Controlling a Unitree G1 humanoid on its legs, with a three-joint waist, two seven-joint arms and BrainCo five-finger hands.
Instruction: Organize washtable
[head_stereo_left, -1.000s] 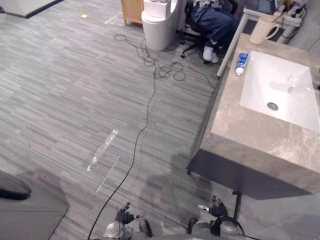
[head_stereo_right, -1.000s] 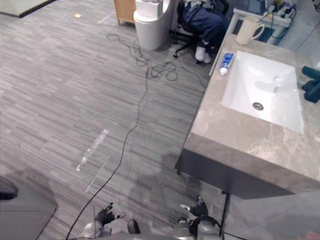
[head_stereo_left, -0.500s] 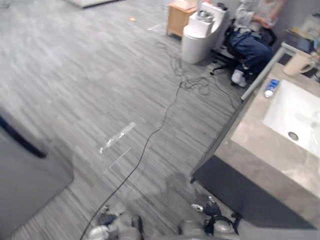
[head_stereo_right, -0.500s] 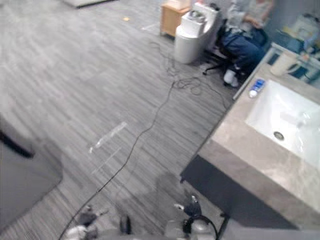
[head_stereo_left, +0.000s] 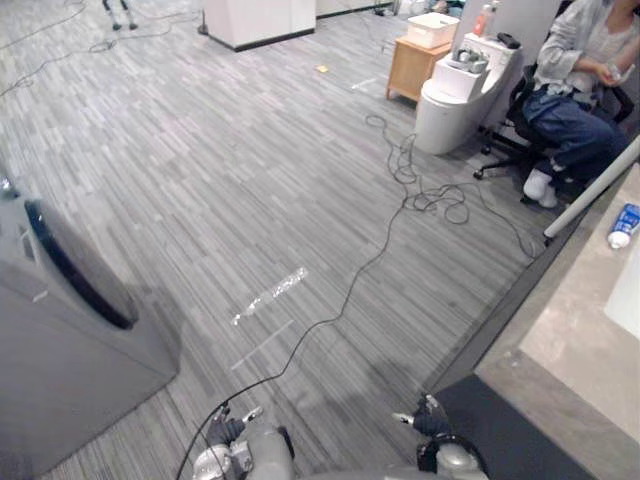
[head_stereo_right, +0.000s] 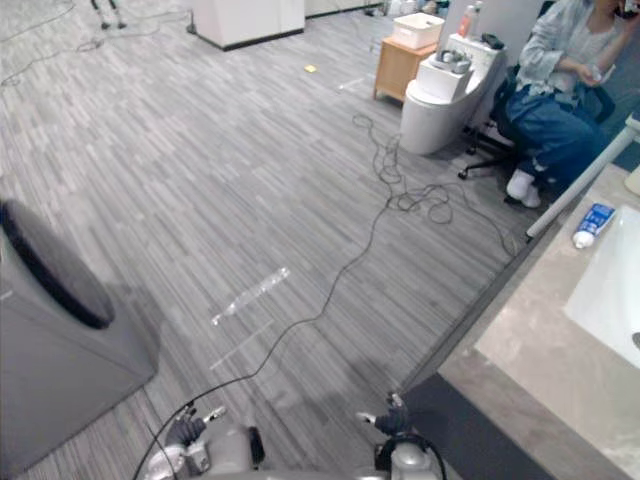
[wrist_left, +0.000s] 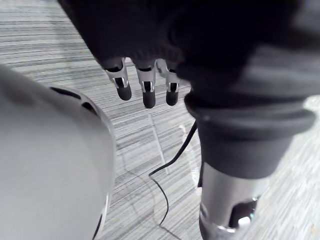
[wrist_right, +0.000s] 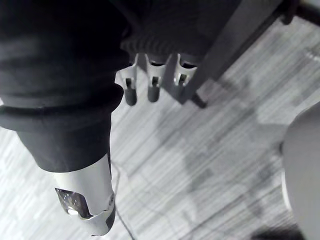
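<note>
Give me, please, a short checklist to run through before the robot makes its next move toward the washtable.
1. Left hand free: ok. Its fingers hang straight and hold nothing.
2. Right hand free: ok. Its fingers are straight and hold nothing.
3. Washtable squarely ahead: not ok. It lies off to the right, with the sink cut by the view's edge.
4. Toothpaste tube located: ok. It lies on the counter by the sink's far corner.
5. Hands near the countertop: not ok. Both hang low over the floor, apart from it.
6. Person out of the way: ok, probably. They sit beyond the table's far end, by the toilet.
</note>
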